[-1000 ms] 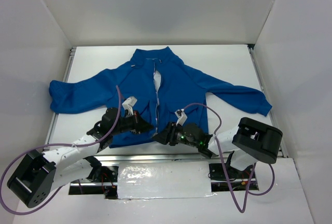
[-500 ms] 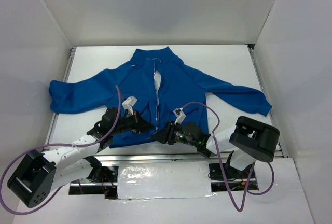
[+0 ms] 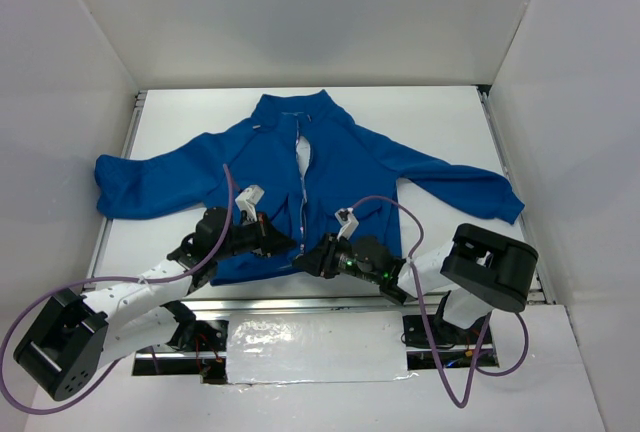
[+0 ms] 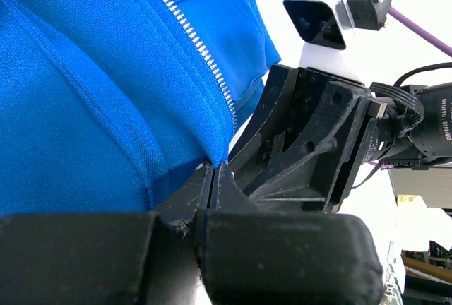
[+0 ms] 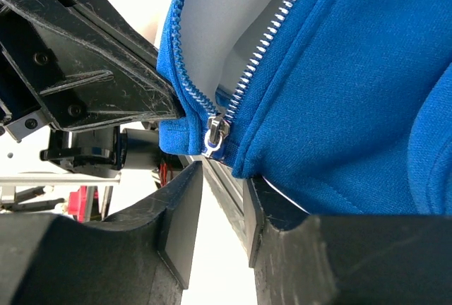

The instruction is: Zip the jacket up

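The left claw (image 4: 213,178) is clenched, its two fingers pressed together on the bottom hem (image 4: 185,171) of the jacket (image 3: 350,172), right at the foot of the zipper (image 4: 198,44), on the left front panel. The right claw (image 5: 219,178) sits just beside it at the near edge of the worktop (image 3: 430,122). Its fingers are parted by a narrow gap and, as far as the wrist view shows, nothing is caught between them. The small metal slider (image 5: 215,135) hangs just beyond the tips of those fingers, at the very bottom of the hem, where the two rows of pale teeth meet. The left claw's black body shows in that same view, touching the hem just left of the slider.

Above the slider the teeth run apart, and the front lies open with white lining showing between the panels. The jacket lies flat, front up, its hem along the near edge at the middle and its collar (image 3: 295,107) pointing to the far edge. One sleeve (image 3: 150,187) stretches to the left edge and bunches there. The other sleeve (image 3: 460,192) reaches out towards the right edge.
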You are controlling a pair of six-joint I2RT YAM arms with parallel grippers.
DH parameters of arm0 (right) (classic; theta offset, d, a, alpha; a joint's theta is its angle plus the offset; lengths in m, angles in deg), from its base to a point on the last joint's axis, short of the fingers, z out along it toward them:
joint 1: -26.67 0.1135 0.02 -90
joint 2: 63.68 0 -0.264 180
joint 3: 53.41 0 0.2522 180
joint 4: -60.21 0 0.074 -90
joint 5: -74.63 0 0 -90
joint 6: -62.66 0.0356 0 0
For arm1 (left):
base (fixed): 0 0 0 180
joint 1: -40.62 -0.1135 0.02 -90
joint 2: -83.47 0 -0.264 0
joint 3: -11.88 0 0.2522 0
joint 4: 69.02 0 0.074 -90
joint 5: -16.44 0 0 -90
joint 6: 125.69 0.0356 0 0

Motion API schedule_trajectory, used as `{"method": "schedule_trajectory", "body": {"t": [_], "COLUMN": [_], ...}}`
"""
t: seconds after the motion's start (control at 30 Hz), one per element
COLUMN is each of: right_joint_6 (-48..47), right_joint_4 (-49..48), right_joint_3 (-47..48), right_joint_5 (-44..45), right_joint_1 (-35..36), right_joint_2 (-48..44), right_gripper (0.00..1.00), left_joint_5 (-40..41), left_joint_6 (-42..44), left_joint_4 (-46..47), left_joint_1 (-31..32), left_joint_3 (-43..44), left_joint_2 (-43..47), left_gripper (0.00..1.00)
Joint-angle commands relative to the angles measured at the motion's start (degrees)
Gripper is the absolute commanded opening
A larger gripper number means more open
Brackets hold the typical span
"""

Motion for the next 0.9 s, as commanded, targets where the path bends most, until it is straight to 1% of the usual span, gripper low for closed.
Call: {"method": "schedule_trajectory", "body": {"t": [0.0,0.23,0.53,0.7,0.87], "right_joint_6": [-1.1,-0.6,-1.1,-1.0,-0.6], "right_joint_4": [-5.5,-8.3,-7.3,-8.3,-8.8], "right_joint_3": [-0.3,-1.9,-1.2,-1.7,-2.5], "right_joint_5": [1.8,2.2,2.2,2.2,4.3], "right_joint_1": [0.4,0.3,0.3,0.3,0.2], "right_joint_2": [-1.2,-1.5,-2.4,-2.6,-3.6], "right_gripper": [0.36,0.35,0.36,0.34,0.34], "left_joint_5": [-2.6,-2.7,-2.7,-2.6,-2.7], "left_joint_6": [-0.3,-0.2,0.2,0.1,-0.1], "left_joint_4": [3.2,3.2,2.6,2.5,2.8], "left_joint_1": [0.5,0.6,0.6,0.6,0.6], "left_joint_3": [2.0,2.4,2.7,2.4,2.1], "left_joint_2": [0.1,-0.3,-0.3,-0.2,-0.3], "left_gripper": [0.00,0.00,0.00,0.00,0.00]}}
